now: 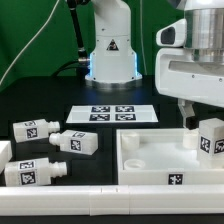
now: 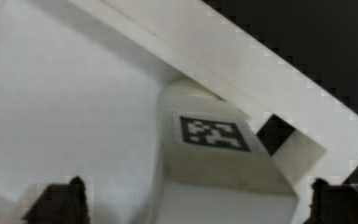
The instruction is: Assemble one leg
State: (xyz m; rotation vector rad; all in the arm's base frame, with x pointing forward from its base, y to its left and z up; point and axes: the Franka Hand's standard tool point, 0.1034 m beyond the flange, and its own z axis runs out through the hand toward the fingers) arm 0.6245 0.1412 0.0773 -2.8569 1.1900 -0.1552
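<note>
Leg (image 1: 211,137) stands upright at the near corner of the tray (image 1: 150,160), toward the exterior view's right, just under the gripper (image 1: 192,125). In the wrist view you see the leg (image 2: 220,140) with its tag against the tray's rim, and both fingertips (image 2: 59,200) spread wide, holding nothing. You appear to be seating this leg in its corner hole. Next, you likely need to grasp it squarely and twist it home. Three spare legs (image 1: 75,142) lie near the table's front edge.

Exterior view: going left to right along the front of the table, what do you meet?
Loose legs → large white tray → the leg standing at the tray's near right corner, under the hand.
</note>
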